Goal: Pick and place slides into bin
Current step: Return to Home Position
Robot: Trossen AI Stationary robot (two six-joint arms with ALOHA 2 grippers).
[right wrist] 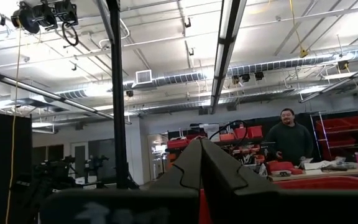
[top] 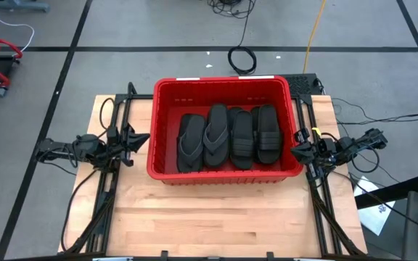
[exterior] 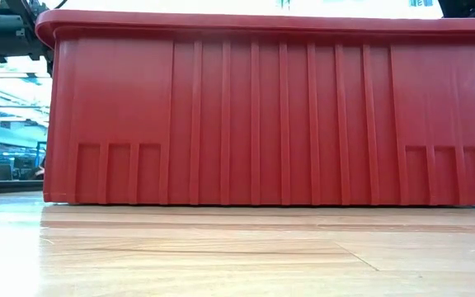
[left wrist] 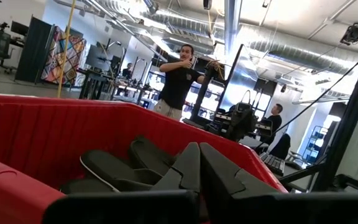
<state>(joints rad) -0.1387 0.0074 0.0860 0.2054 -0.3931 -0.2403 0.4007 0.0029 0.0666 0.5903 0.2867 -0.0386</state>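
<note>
The red bin (top: 167, 168) stands on the wooden table, toward its far edge; its ribbed near wall fills the low view (exterior: 270, 115). Several black slides (top: 227, 138) lie side by side on its floor, some also in the left wrist view (left wrist: 114, 171). My left gripper (top: 140, 139) is shut and empty beside the bin's left wall, at rim height, its fingers (left wrist: 197, 168) pointing toward the bin. My right gripper (top: 296, 151) is shut and empty beside the bin's right wall; its fingers (right wrist: 199, 163) meet.
The bin's thick rim (left wrist: 17, 186) stands just in front of my left gripper. Bare tabletop (top: 223, 217) lies between the bin and the table's near edge. People stand in the room beyond the table (left wrist: 178, 81) (right wrist: 291, 142). Cables (top: 242, 58) lie on the floor behind.
</note>
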